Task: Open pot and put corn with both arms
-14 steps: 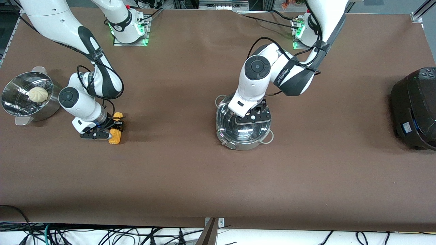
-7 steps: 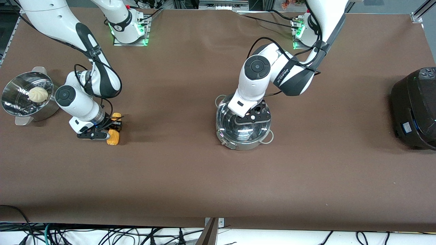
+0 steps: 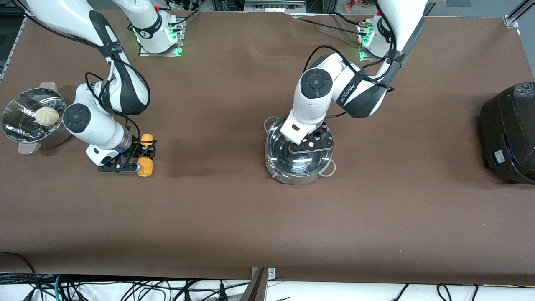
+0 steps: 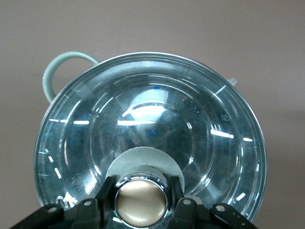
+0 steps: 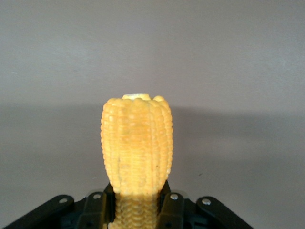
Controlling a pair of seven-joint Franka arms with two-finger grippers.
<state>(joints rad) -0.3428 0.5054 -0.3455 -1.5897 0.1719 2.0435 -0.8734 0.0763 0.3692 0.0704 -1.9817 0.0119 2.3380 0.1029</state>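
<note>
Brown cloth-covered table (image 3: 267,217), wide and flat, carrying everything else.

Big black rounded cooker (image 3: 509,133) at the left arm's end of the table, well apart from the rest.

Shiny round stainless-steel pot (image 3: 299,156) near the middle of the table, with wire loop handles at its sides and its round glass lid (image 4: 152,143) on top, seated on the rim.

Perforated steel steamer bowl (image 3: 25,121) at the right arm's end of the table, holding a pale round bun (image 3: 47,116).

White left arm bent down over the pot; black left gripper (image 3: 311,144) directly over the lid, fingers (image 4: 183,210) clenched on either side of the tan knob (image 4: 142,202) at the lid's centre.

White right arm bent low between steamer bowl and pot; black right gripper (image 3: 136,161) clamped around the yellow-orange corn cob (image 3: 146,154), gripping near the middle with the cob (image 5: 137,143) jutting out on both sides of the fingers. Corn lifted well clear of the cloth, beside the steamer bowl and well apart from the pot.
</note>
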